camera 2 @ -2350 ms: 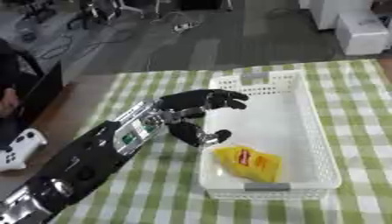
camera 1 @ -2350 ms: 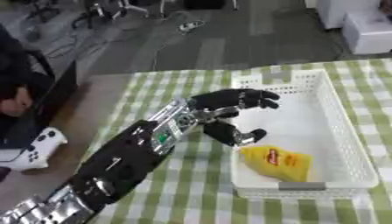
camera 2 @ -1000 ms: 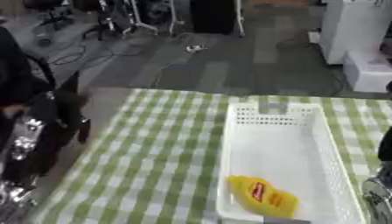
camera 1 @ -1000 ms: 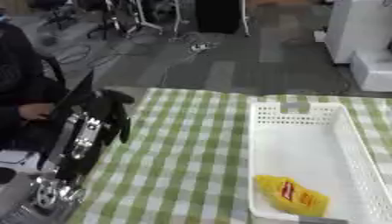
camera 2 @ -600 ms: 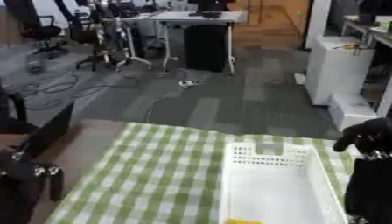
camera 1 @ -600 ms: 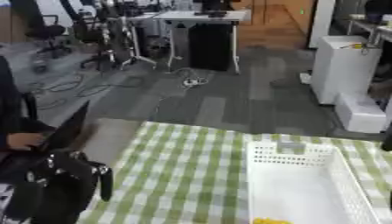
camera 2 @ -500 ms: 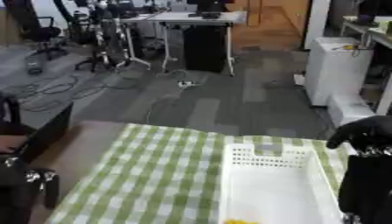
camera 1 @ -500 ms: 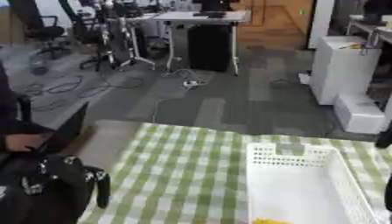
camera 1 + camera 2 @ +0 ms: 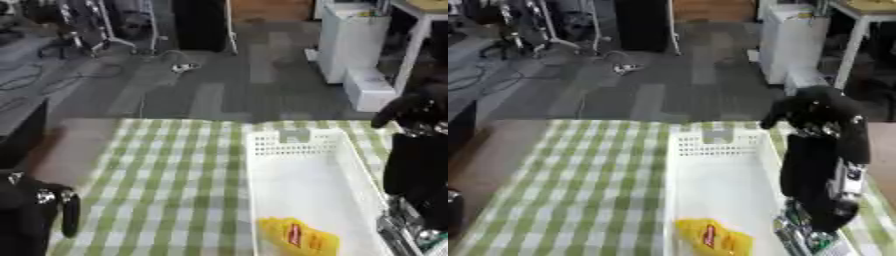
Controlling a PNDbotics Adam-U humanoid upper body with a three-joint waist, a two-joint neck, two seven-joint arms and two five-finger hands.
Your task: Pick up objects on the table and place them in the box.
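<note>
The right hand (image 9: pixel 820 112) hangs raised at about three o'clock, beside the white box (image 9: pixel 677 200), its fingers curled on nothing. The left hand (image 9: pixel 52 212) shows only at eight o'clock (how its fingers are held cannot be made out). No loose object shows on the checked table (image 9: pixel 166 190), so the sensible move is to look before reaching. The box holds one yellow packet (image 9: pixel 710 237) at six o'clock.

Office or lab space, grey carpet tiles (image 9: pixel 219 95), floor cables (image 9: pixel 52 75), white cabinet (image 9: pixel 350 40), desk legs (image 9: pixel 842 45)
</note>
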